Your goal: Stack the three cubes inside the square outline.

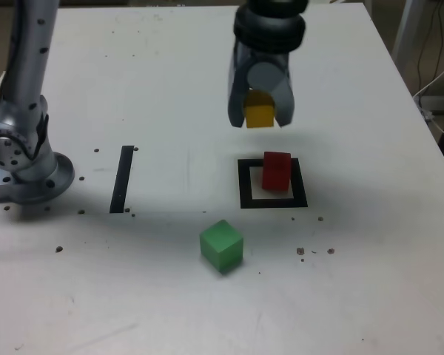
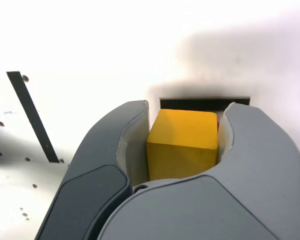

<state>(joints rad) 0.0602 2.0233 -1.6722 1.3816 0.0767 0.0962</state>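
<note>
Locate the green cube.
In the exterior view, the green cube sits on the table in front of the square outline, toward its left corner, untouched.

Matt yellow cube (image 2: 182, 145); smooth grey plastic jaws; scuffed white table (image 1: 355, 296).

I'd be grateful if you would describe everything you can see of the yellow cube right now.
The yellow cube is a small, solid-coloured block with flat, matte faces and crisp edges; its material can't be told. It is clamped between the two grey fingers of the gripper, which press on opposite sides, and it sits roughly level. It hangs clear of the white table, above and slightly behind the red cube that stands in the square outline. Nothing but the fingers touches it.
</note>
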